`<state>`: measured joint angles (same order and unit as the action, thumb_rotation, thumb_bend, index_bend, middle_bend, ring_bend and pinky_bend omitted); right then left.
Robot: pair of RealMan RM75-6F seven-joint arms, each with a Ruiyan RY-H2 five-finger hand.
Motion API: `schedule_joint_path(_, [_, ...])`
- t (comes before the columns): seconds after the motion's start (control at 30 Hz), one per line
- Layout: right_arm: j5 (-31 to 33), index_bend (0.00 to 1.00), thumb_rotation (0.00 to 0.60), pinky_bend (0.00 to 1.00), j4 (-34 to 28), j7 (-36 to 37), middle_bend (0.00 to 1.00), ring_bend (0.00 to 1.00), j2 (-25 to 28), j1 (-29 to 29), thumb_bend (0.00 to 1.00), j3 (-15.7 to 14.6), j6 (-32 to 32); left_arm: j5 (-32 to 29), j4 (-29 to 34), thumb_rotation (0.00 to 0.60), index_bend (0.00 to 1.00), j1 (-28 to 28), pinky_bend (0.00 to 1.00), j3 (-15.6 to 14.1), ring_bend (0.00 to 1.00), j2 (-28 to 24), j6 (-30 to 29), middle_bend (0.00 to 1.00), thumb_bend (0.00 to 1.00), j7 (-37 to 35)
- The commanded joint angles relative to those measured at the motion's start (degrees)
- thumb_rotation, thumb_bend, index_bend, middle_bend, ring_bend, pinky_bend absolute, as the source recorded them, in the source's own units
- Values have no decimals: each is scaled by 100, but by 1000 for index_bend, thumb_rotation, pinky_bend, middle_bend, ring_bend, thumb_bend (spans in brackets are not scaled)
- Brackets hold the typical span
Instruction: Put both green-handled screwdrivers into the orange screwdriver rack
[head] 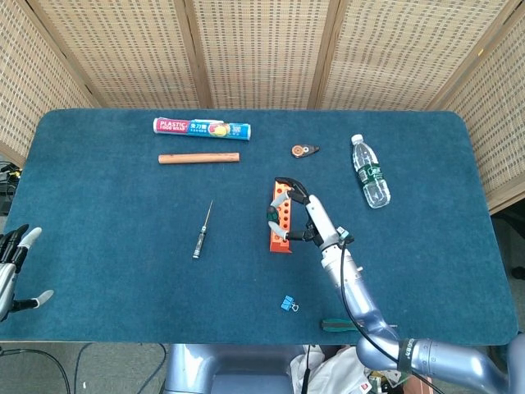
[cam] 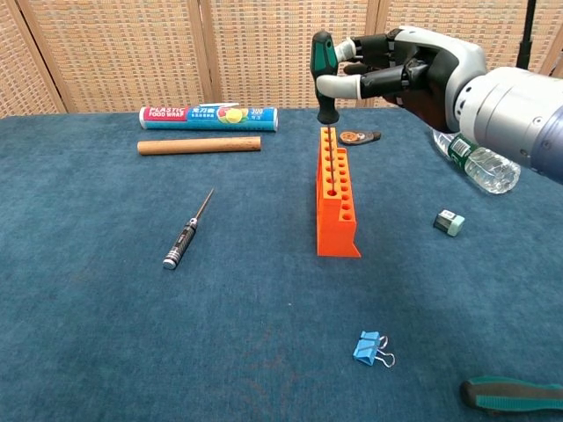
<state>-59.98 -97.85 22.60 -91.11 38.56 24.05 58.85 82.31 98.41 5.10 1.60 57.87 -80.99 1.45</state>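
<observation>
The orange rack [cam: 335,193] [head: 280,217] stands mid-table, its rows of holes facing up. My right hand [cam: 413,66] [head: 305,215] holds a green-handled screwdriver [cam: 324,75] upright above the rack's near end, with the shaft's tip down in a near hole. The second green-handled screwdriver [cam: 515,394] [head: 339,325] lies flat at the table's near right edge. My left hand [head: 12,267] hangs open off the table's near left corner, holding nothing.
A small black precision screwdriver [cam: 186,232] lies left of the rack. At the back sit a plastic-wrap box [cam: 208,117] and a wooden dowel [cam: 199,145]. A water bottle [cam: 475,158], a small eraser-like block [cam: 449,222] and a blue binder clip [cam: 370,348] lie to the right and front.
</observation>
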Motion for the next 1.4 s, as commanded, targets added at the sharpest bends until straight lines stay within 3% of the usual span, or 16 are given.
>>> schedule_joint_path(0.03, [-16,631,600,0,63,16,123,0,-29,-12,400,-36,-21,-1,0,600,0,2,0,1,0,-4,2,0,0,-8])
schedule_joint_path(0.4, [-357,636,600,0,659,384,124,0,-272,-98,400,-345,-190,-14,5,600,0,8,0,-6,0,-1,23,0,0,-3])
schedule_joint_path(1.03, [-1004,636,600,0,1586,1643,123,0,-650,-274,399,-535,-303,-106,-10,600,0,60,0,10,0,30,129,0,0,36])
schedule_joint_path(1.4, [-1437,636,600,0,1910,1923,124,0,-720,-273,361,-735,-287,-129,-9,600,0,61,0,12,0,41,126,0,0,67])
